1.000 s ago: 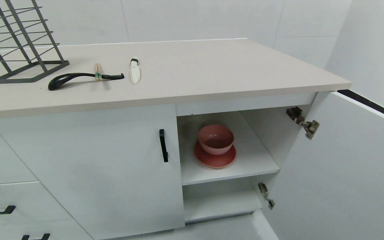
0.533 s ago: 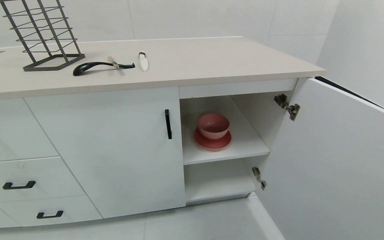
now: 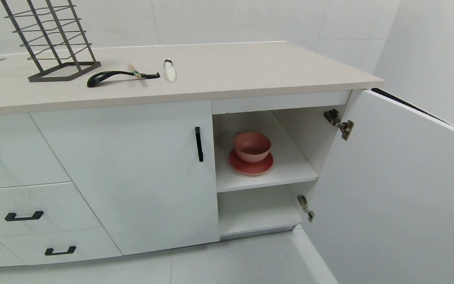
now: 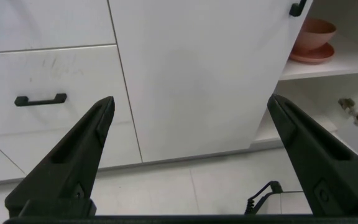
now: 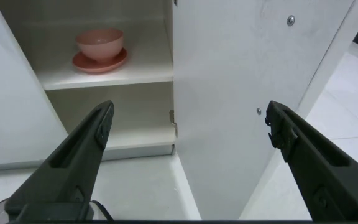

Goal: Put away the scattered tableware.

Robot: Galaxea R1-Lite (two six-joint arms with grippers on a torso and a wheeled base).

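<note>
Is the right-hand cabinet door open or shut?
Open: the door is swung out, baring its hinges and the pink bowl inside.

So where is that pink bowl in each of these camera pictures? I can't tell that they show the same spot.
Head view: the pink bowl sits on the upper shelf, right of the black handle.
Left wrist view: the bowl shows on that shelf, just past the black handle.
Right wrist view: the bowl sits on the shelf, beside the open door.
Shared landmark: the red plate directly under the bowl, seen in all three.
</note>
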